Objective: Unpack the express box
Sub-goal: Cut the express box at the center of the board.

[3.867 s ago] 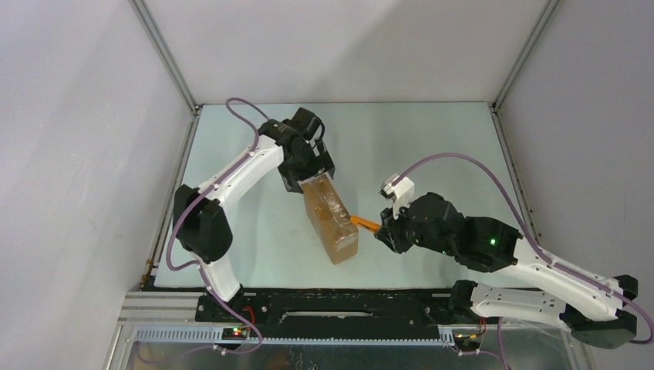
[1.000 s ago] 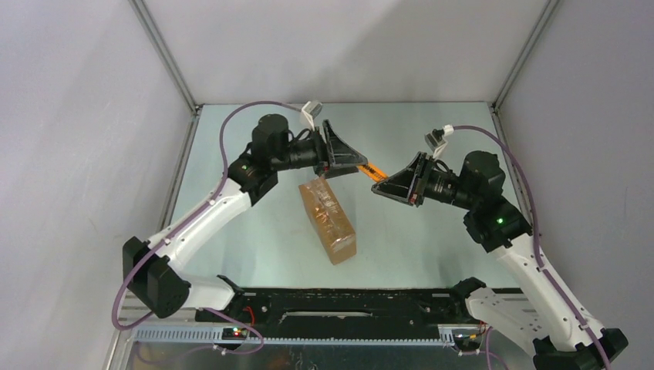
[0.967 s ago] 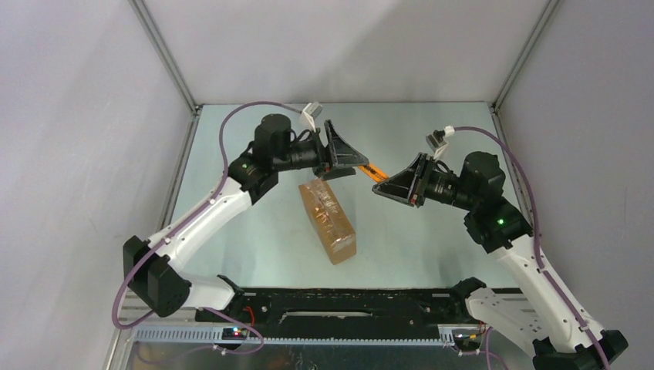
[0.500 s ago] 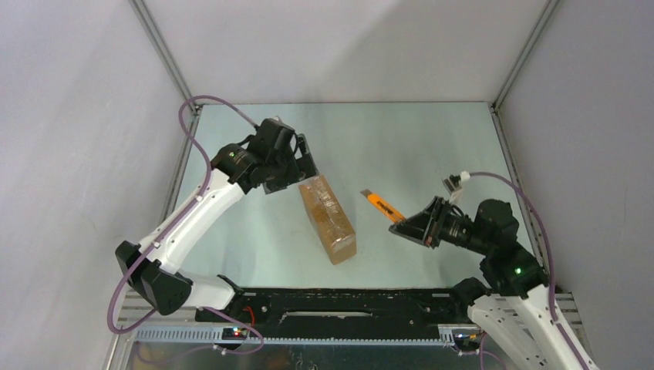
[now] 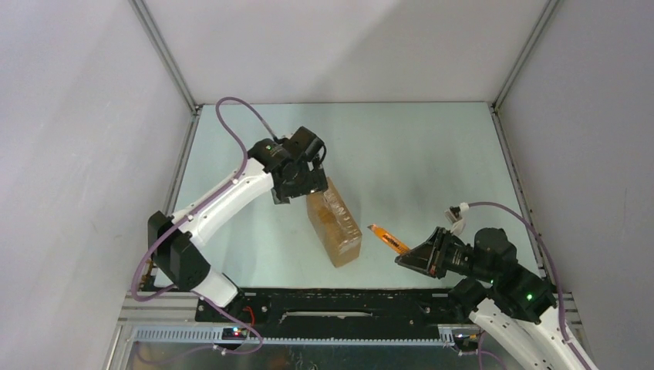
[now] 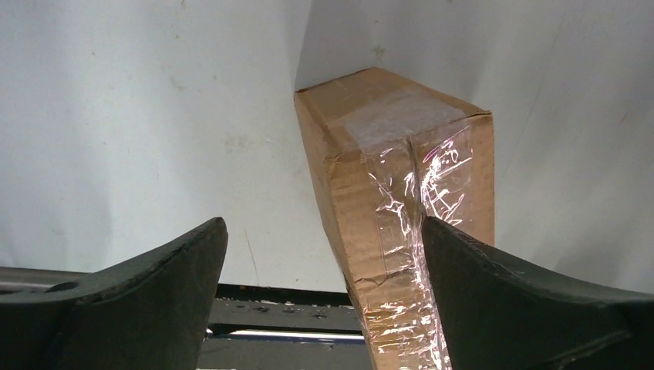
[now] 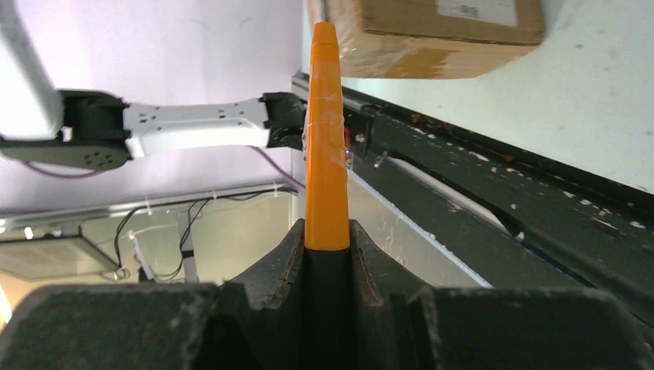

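Observation:
The express box, brown cardboard with a shiny taped seam, lies slantwise mid-table. In the left wrist view the express box runs away from the camera. My left gripper hangs open over its far end. One finger is in front of the taped face and the other is well off to the side, so nothing is gripped. My right gripper is shut on the orange utility knife, held just right of the box's near end. The knife points at the box's labelled face.
A black rail runs along the near table edge below the box. Grey enclosure walls with aluminium posts bound the table on three sides. The left arm's white links show beyond the knife in the right wrist view.
Both grippers were together at the raised knife. The left one has opened, let go and dropped to the box's far end. The right one has carried the knife down to the box's near right.

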### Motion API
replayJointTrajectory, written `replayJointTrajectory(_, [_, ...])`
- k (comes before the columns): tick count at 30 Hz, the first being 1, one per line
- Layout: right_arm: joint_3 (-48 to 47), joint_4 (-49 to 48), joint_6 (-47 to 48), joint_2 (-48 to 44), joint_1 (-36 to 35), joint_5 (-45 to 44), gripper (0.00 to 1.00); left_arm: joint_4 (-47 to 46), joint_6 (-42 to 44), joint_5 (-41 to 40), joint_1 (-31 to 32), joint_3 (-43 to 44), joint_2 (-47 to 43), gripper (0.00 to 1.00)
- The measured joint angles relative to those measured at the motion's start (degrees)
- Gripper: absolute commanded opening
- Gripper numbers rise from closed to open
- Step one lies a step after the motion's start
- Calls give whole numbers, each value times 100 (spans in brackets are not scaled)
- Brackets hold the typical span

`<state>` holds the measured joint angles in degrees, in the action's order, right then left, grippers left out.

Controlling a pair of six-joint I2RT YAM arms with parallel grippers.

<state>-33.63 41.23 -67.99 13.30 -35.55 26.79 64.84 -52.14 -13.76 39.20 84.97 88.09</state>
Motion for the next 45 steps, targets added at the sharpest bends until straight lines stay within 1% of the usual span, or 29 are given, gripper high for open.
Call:
replayJointTrajectory(7, [146,466,66,-33,-4,-326,0,310,-658,-380,520,238,0,100])
replayJointTrajectory(11, [245,494,116,-31,-33,-393,0,424,-981,-442,684,238,0,100])
replayJointTrajectory(15, [332,490,192,50,-79,-472,0,682,-1344,-697,835,319,0,100])
replayJointTrajectory(19, [361,354,297,356,-153,-560,0,879,-1611,-890,942,645,0,100])
replayJointTrajectory(23, [365,160,356,599,-254,-634,0,767,-1528,-994,938,761,-59,100])
replayJointTrajectory(28, [369,-39,396,765,-442,-804,0,297,-1084,-881,933,691,-186,100])
replayJointTrajectory(34, [372,-177,404,879,-632,-1023,0,350,-942,-568,960,986,385,100])
replayJointTrajectory(37, [372,-275,413,927,-693,-1095,0,605,-1021,-483,994,1097,680,100])
replayJointTrajectory(41, [372,-389,435,1049,-791,-1193,0,905,-1095,-437,1027,1408,942,100])
replayJointTrajectory(45, [374,-531,448,1215,-892,-1224,0,973,-1150,-291,1043,1539,1102,100])
